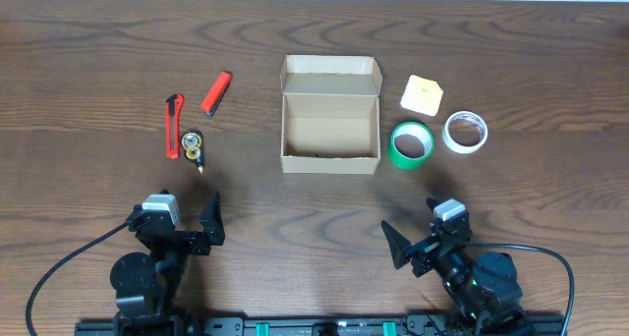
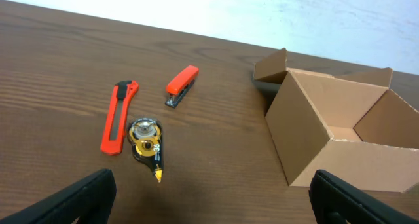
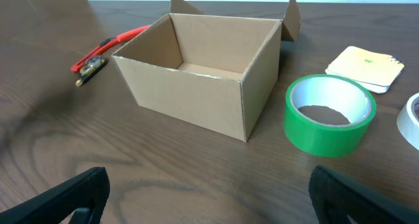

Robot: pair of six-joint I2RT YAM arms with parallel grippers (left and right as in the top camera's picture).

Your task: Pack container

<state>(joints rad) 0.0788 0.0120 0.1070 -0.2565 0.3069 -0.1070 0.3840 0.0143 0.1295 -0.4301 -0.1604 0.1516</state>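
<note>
1. On the left gripper: spread wide and empty, with the black fingers at the bottom corners of the left wrist view.
2. On the right gripper: likewise parted wide, with nothing between the fingers.
3. Both parked at the near edge of the dark wooden table, well apart from each other and from everything laid out on it.
4. Ahead of the left gripper: a black-and-yellow correction tape dispenser, lying flat just beside the near end of a red box cutter; cannot tell whether touching.
5. Farther out and a little to the right of those two: a red stapler, lying aslant, apart from both.
6. At the middle of the table, between the two arms and beyond them: the container, upright, open and bare inside.
7. On its far side: the lid flap folded back, side tabs standing up at the corners.
8. Just beside the container's near right corner, with a narrow gap showing in the right wrist view: a green tape roll, lying flat.
9. Just to the right of that: a white tape roll, also flat.
10. Beyond the two rolls, near the container's far right corner but clear of it: a pale yellow pad of sticky notes.
</note>
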